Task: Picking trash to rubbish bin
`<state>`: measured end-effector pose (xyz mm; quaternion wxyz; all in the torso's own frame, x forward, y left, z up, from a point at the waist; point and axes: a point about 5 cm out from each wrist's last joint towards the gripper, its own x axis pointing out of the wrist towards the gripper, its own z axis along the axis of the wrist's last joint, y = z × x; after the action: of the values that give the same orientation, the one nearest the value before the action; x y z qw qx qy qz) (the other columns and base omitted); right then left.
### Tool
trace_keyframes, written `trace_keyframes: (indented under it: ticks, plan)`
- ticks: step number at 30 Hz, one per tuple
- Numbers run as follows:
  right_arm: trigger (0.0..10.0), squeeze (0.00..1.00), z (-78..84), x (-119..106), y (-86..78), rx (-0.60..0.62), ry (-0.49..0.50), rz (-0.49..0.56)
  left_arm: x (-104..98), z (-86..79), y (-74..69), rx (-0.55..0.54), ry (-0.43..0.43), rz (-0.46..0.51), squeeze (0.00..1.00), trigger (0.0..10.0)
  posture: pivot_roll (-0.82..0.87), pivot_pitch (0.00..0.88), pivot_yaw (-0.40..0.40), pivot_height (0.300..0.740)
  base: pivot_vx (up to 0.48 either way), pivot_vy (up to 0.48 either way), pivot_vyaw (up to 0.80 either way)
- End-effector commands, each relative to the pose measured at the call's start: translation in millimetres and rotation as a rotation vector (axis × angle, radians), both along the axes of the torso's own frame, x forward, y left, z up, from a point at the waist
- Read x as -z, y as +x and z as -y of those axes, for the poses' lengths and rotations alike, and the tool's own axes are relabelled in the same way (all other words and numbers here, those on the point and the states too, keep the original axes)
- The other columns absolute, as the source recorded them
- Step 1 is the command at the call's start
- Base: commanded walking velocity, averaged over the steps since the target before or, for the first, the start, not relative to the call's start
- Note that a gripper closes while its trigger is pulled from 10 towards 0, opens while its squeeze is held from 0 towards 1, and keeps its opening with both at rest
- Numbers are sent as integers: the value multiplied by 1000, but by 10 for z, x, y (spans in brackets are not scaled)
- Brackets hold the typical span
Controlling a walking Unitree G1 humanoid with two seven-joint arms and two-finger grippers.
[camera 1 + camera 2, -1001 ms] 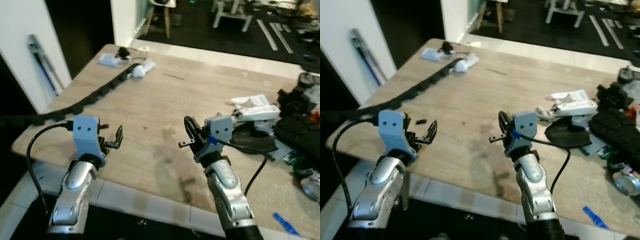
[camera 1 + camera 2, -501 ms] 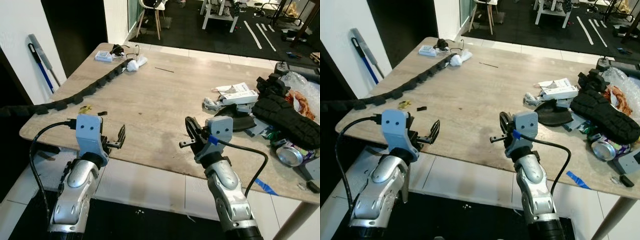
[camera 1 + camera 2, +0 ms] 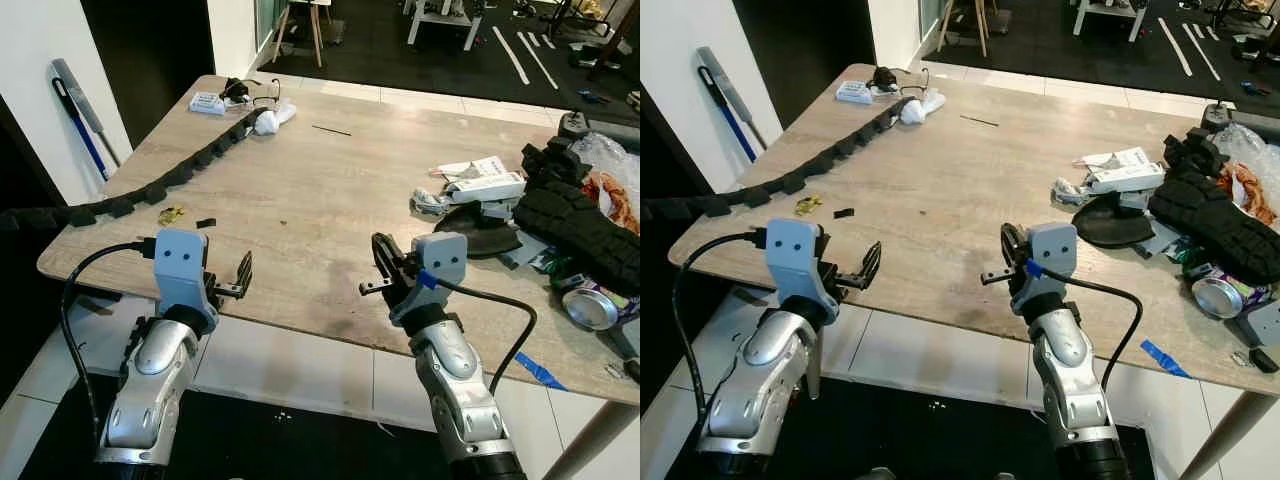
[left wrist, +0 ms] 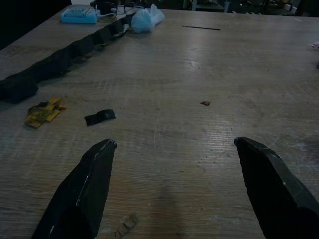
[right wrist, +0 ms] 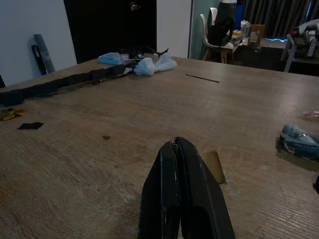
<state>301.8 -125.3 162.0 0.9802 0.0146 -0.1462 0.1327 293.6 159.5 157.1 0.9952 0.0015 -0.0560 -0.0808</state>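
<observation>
Left wrist view — left claw (image 4: 172, 149) spread | right claw (image 5: 182, 149) spread | table (image 3: 330, 210) (grainy wood)

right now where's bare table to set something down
The middle of the table is bare, between the black chain and the pile around the black shoe. That far right side is crowded; small scraps lie near the left gripper.

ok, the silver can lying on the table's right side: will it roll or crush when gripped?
The can lies on its side, so a push would probably roll it. It looks like thin metal, likely light and easy to dent. The right gripper is shut and short of it; the open left gripper is farther away.
</observation>
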Motion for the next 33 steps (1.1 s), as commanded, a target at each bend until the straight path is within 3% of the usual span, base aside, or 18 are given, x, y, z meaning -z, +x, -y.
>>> trace_keyframes:
  ticks: [1,33]
  plan:
    - [10000,0,25,24,-16,14,12,-17,28,-24,-6,-8,14,-11,0,10000,57,119,-12,740,0,0,0]
    - [10000,0,76,60,-1,62,10,-38,25,-69,-34,-61,-11,3,0,10000,55,131,-25,740,0,0,-775]
